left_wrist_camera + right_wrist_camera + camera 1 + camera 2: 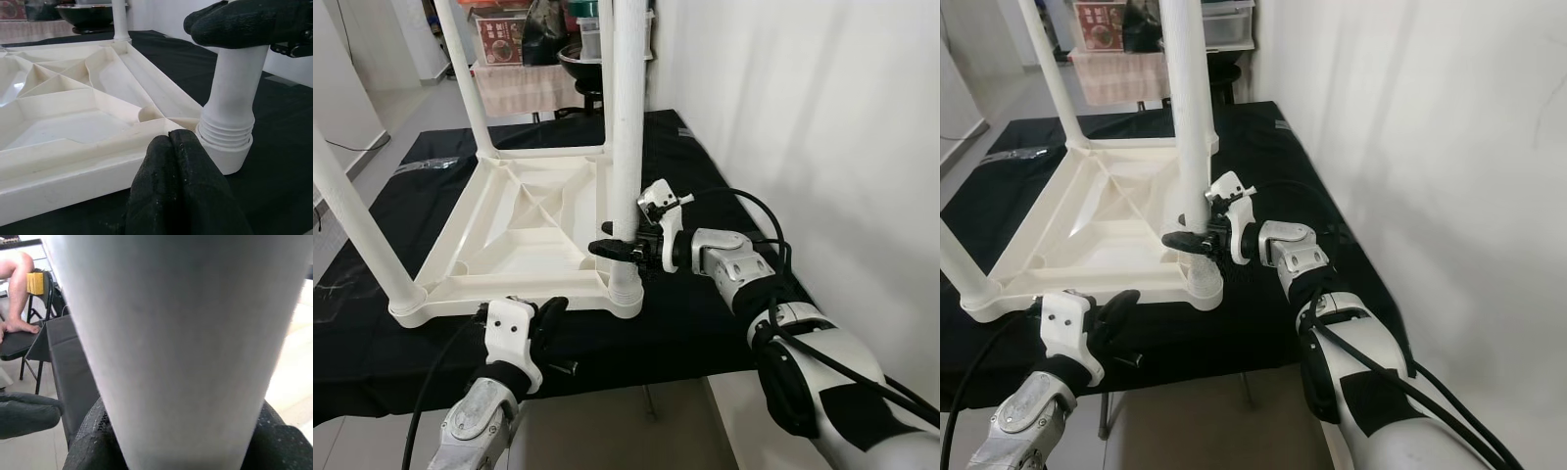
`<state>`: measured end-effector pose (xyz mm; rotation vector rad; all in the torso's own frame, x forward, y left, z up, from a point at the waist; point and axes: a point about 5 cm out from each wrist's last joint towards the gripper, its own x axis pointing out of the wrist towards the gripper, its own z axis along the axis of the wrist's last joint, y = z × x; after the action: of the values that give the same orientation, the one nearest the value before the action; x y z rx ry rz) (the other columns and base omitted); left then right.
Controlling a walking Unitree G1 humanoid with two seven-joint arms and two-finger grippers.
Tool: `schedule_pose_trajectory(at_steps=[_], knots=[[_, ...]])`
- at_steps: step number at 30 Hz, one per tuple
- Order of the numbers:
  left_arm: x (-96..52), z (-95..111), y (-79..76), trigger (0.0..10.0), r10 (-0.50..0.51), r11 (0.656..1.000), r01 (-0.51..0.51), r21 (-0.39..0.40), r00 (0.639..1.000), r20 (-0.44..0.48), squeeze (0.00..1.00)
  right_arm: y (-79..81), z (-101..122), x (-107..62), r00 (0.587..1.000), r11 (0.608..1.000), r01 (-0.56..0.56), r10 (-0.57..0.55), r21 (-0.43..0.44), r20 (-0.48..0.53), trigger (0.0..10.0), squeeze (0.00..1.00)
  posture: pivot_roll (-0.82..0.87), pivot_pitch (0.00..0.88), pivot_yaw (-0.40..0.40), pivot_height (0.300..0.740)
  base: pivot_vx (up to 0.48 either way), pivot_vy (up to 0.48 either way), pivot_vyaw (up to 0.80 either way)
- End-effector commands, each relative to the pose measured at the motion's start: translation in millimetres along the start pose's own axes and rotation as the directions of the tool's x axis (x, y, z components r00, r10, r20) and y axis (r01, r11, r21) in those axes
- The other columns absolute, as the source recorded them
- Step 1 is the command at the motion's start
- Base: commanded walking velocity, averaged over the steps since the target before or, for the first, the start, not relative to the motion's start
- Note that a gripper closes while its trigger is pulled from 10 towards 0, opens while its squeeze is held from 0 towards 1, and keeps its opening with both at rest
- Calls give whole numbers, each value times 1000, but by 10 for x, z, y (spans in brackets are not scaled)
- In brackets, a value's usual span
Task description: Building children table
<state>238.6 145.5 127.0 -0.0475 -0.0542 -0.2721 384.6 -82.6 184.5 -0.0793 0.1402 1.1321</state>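
1. While our right gripper [625, 250] is clamped around the near-right leg [627, 127] just above its socket, the upturned tabletop [524, 230] lies on the black cloth [724, 323].
2. Our left gripper [551, 315], fingers pressed together, hovers by the near edge.
3. Since some thread shows at the socket, we judge twisting off-axis could cross-thread it; a slipping tabletop would undo our hold.

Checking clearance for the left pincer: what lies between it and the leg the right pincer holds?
Just the corner of the upturned tabletop. In the left wrist view, the left pincer hovers near its rim beside the leg and its threaded socket.
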Motion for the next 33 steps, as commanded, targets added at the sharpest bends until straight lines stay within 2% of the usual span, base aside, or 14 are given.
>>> schedule_pose_trajectory(at_steps=[1,8,9,11,12,14,21,22,25,26,27,30,32,33], knots=[[-13,-15,-15,10000,-9,1000,9,-14,1000,-11,0,27,-47,12,1000,1000,-17,17,16,12,0,0,38,0,-26,740,0,0,0],[-31,-2,7,10000,-8,1000,8,-16,1000,-8,0,-9,-177,-75,999,998,51,-50,38,-16,0,0,12,0,-15,740,0,0,0],[-41,-1,21,10000,-9,1000,8,-16,1000,-9,0,-117,-369,-75,858,846,510,-512,156,-33,0,0,-3,0,-15,740,0,0,0],[-41,-1,21,10000,-9,1000,8,-16,1000,-9,0,-117,-369,-75,858,846,510,-512,156,-33,0,0,-3,0,-15,740,0,0,0],[-38,-6,53,10000,-13,1000,13,-11,1000,-16,0,180,-672,36,766,751,643,-633,149,-114,0,0,-34,0,36,740,0,0,0],[-28,-15,63,10000,-18,1000,18,-11,1000,-22,0,249,-665,123,808,800,589,-581,110,-104,0,0,0,0,12,740,0,0,0],[-31,-19,71,10000,3,1000,-3,-15,1000,-13,0,295,-702,196,833,831,551,-541,80,-119,0,0,-8,0,10,740,0,0,0],[-28,-23,71,10000,6,1000,-6,-11,1000,-14,0,291,-707,187,828,828,556,-545,67,-128,6353,0,1,0,7,740,0,0,0],[-23,-28,70,10000,6,1000,-7,-6,1000,-16,0,296,-711,176,822,825,563,-552,48,-141,6353,0,1,0,7,740,0,0,0],[-22,-28,71,10000,5,1000,-5,-7,1000,-17,0,334,-702,174,815,818,573,-561,56,-146,10000,0,1,0,7,740,0,0,0],[-18,-33,65,10000,0,1000,0,-10,1000,-18,0,349,-625,189,844,842,533,-525,78,-109,10000,1000,0,0,8,740,0,0,0],[-12,-37,59,10000,-6,1000,6,-14,1000,-20,0,337,-511,212,884,877,467,-465,111,-49,10000,1000,-3,0,10,740,0,0,0],[-1,-42,49,10000,-14,1000,14,-18,1000,-22,0,307,-267,222,961,960,252,-264,124,87,10000,1000,-6,0,11,740,0,0,0],[-1,-42,49,10000,-14,1000,14,-18,1000,-22,0,307,-267,222,961,960,252,-264,124,87,10000,1000,-6,0,11,740,0,0,0]])
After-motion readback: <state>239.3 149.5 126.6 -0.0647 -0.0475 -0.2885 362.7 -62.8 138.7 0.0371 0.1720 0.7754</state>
